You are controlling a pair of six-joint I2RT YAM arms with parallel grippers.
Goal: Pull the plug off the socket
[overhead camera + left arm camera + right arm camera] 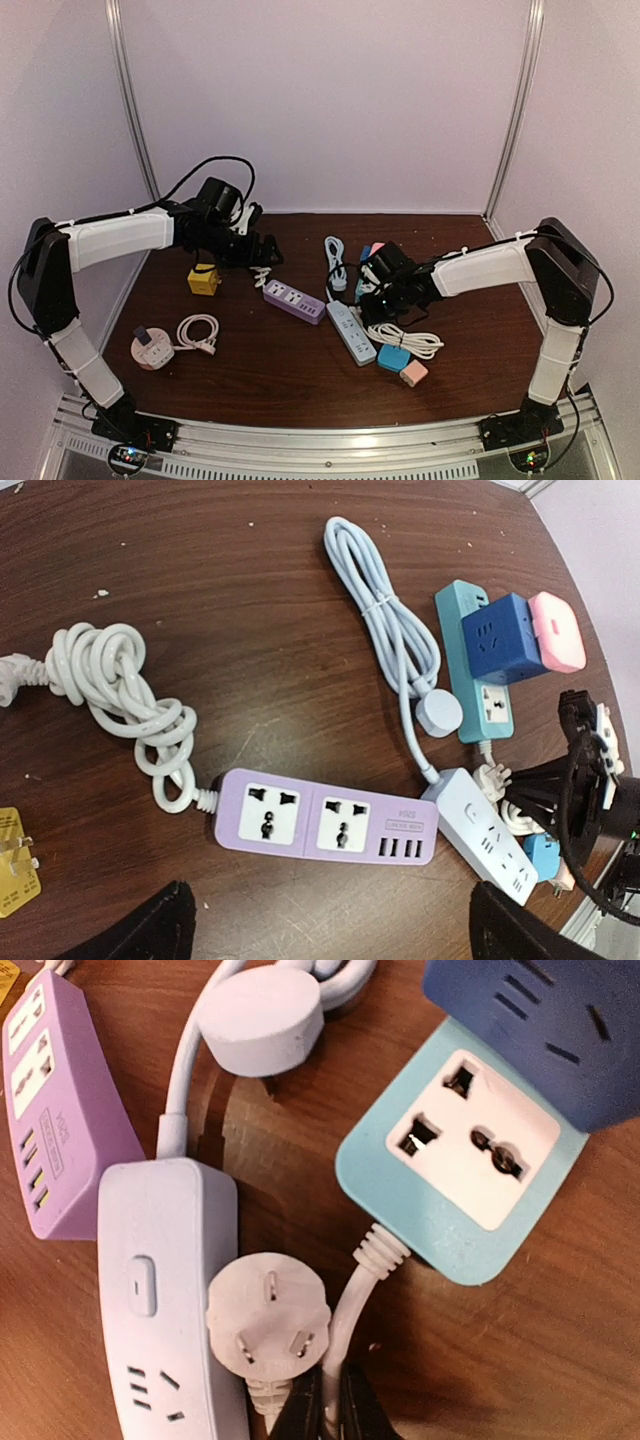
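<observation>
Right pincer [330, 1390] cropped at bottom edge, hiding white cable [345, 1310] end. White strip [165, 1290] cut off. Yellow adapter [15, 865] half out of frame in left wrist view.

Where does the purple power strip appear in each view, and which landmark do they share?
Top external: purple power strip mid-table, left of the shared landmark, the white power strip.
Left wrist: bottom centre, white power strip to its right.
Right wrist: upper left edge, white power strip below it.
</observation>
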